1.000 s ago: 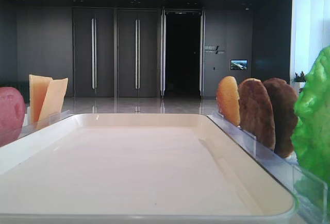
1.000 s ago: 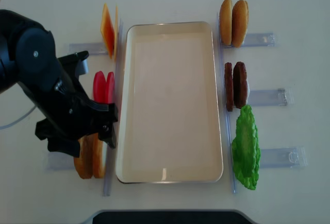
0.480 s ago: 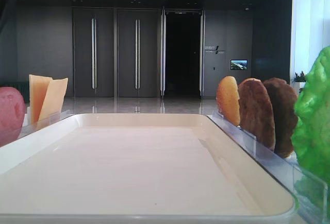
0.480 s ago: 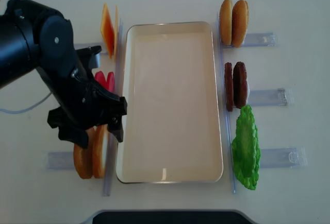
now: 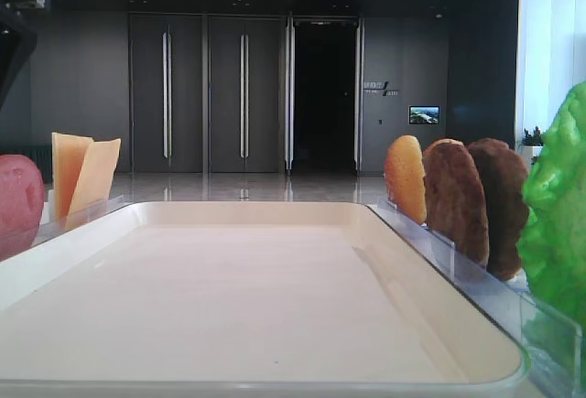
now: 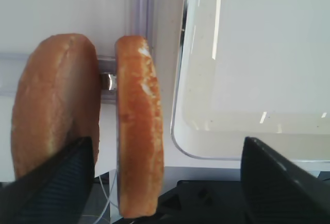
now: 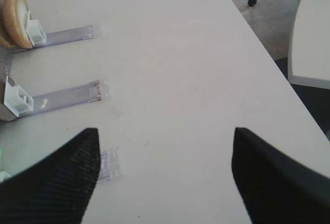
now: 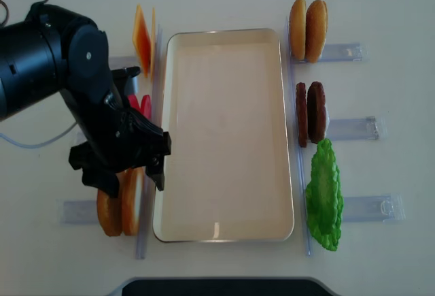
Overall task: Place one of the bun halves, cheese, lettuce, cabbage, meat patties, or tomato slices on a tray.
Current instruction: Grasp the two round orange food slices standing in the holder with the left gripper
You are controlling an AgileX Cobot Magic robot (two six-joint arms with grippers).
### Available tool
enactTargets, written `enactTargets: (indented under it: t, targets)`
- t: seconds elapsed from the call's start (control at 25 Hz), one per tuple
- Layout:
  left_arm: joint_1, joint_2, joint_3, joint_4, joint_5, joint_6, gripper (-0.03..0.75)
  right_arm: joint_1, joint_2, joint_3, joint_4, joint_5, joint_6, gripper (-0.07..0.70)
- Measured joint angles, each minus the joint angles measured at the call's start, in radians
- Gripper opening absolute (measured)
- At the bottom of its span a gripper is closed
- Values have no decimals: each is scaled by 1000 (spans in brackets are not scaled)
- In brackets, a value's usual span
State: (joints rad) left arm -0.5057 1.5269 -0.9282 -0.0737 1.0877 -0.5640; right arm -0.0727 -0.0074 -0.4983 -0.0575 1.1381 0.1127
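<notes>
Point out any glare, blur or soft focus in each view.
Left wrist view: bright streaks of glare on the tray; gripper fingers dark and soft-edged. Low exterior view: lettuce at the right edge looms blurred. Right wrist view: evenly lit table, fingers blurred. Top view: sharp, soft shadows.

My left gripper (image 8: 126, 177) and arm cover most of the tomato slices (image 8: 141, 105) and the upper ends of the bun halves (image 8: 119, 209) beneath it from overhead. In my left wrist view the outer bun half (image 6: 54, 103) is cut off behind my finger (image 6: 49, 188). My right gripper (image 7: 162, 175) shows only two dark finger edges; the lettuce (image 5: 560, 224) runs off the low view's edge.
</notes>
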Motion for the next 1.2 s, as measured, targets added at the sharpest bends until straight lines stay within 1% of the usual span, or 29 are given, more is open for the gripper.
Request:
enactTargets:
  t: [0.4, 0.48, 0.8, 1.0, 1.12, 1.2]
  targets:
    - [0, 15, 0, 3, -9, 19, 693, 0, 0, 0, 0, 0, 0, 535]
    - [0, 15, 0, 3, -9, 20, 682, 0, 0, 0, 0, 0, 0, 535]
    - [0, 15, 0, -16, -9, 45, 529, 0, 0, 0, 0, 0, 0, 535]
    - [0, 15, 0, -18, 6, 51, 442, 0, 0, 0, 0, 0, 0, 535]
    - [0, 15, 0, -19, 22, 51, 399, 0, 0, 0, 0, 0, 0, 535]
    - [0, 15, 0, -19, 27, 51, 384, 0, 0, 0, 0, 0, 0, 535]
